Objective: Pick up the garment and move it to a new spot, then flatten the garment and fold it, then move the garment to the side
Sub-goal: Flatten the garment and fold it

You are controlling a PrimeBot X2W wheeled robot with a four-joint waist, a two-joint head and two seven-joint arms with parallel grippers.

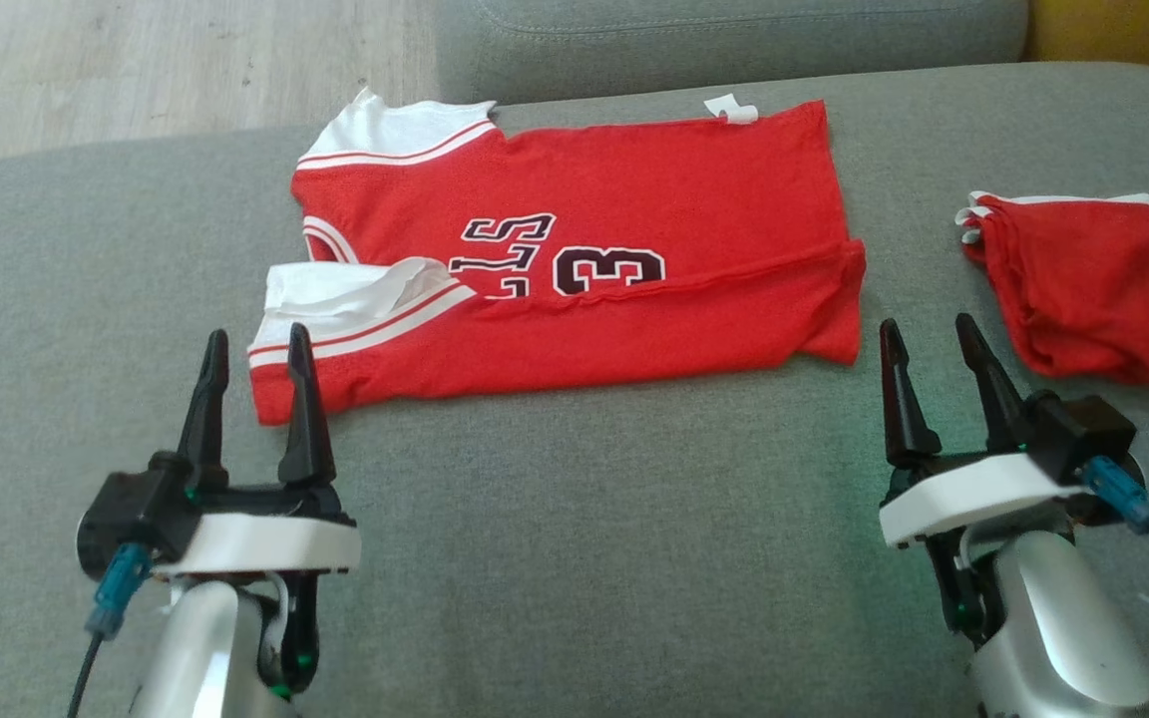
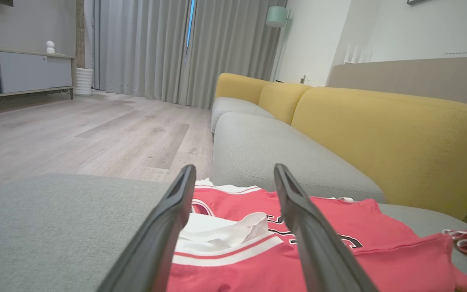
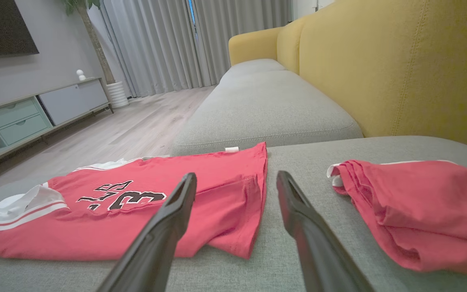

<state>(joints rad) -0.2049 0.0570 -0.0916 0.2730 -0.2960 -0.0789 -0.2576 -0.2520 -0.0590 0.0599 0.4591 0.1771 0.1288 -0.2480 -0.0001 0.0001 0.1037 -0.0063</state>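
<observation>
Two garments lie on the grey woven-fabric sofa seat (image 1: 574, 558), and two tools are poised above its near part. The larger garment, a red knit jersey with white striped sleeves and black numerals (image 1: 634, 179), is spread flat and roughly rectangular ahead of and between the tools. Its near long side is folded over onto the front, hiding the lower part of the lettering, and a small white tag (image 1: 731, 110) sticks out at its far edge. The left tool (image 1: 257, 337) has its two long dark fingers spread apart with nothing between them. Its tips are at the jersey's near sleeve corner, and whether they touch it I cannot tell. The right tool (image 1: 926, 325) is likewise spread and empty, its tips just off the jersey's hem corner, over bare cushion. To the right tool's outer side lies a smaller red cloth piece with thin white trim (image 1: 1103, 289), bunched in soft layered folds, with a strip of bare seat between it and the jersey. The seat's weave is fine and matte, its edges rounded. Open cushion stretches between and behind both tools. Beyond the jersey's far edge a seam meets a second grey seat cushion (image 1: 734, 40). Pale wood-plank floor (image 1: 136, 70) lies ahead of the left tool, and smooth yellow backrest cushions (image 3: 399, 69) beyond the right.
</observation>
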